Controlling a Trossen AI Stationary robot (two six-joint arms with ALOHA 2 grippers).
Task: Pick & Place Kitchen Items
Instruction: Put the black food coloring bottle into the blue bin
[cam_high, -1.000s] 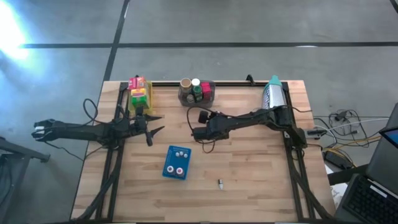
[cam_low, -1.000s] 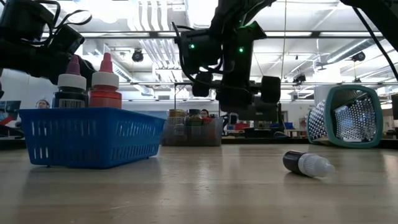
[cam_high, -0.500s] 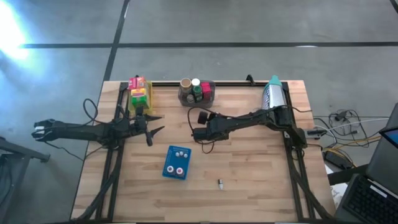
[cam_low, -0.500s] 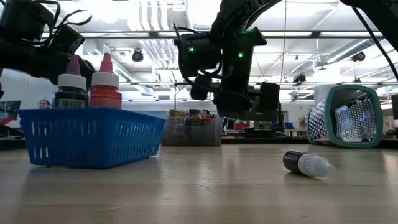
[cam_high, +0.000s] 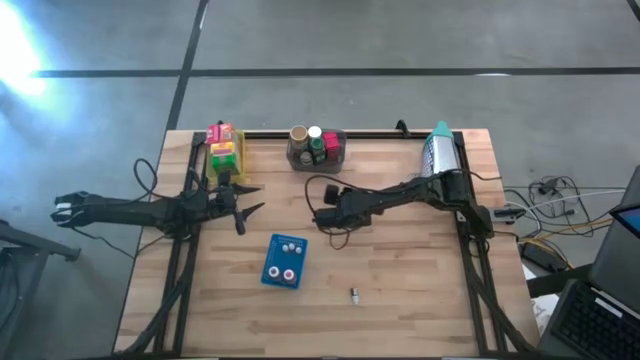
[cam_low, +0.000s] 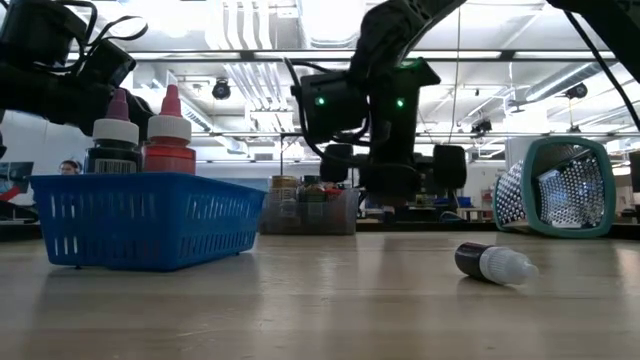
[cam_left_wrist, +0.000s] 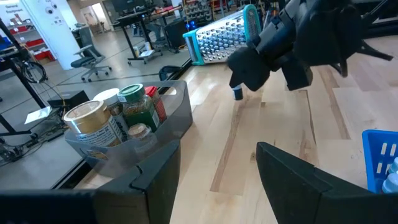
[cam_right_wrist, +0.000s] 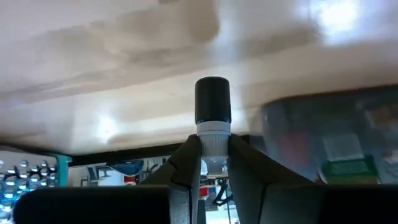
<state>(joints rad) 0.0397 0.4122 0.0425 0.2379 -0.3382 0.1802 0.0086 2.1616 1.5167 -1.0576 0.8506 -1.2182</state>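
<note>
Right arm swings its bottle round, mid-table

The right gripper (cam_high: 326, 192), fingers clamped on the neck of a small white-capped bottle (cam_right_wrist: 212, 111), has shifted slightly toward its own side over the last second and turned its wrist, staying above the boards between the grey bin (cam_high: 316, 150) and the blue tray (cam_high: 272, 270); the carry looks under way, with no drop-off begun. A second bottle (cam_low: 494, 263) lies on its side nearer the front edge. The left gripper (cam_high: 243, 200) waits beside the coloured boxes (cam_high: 223, 147), fingers apart
</note>
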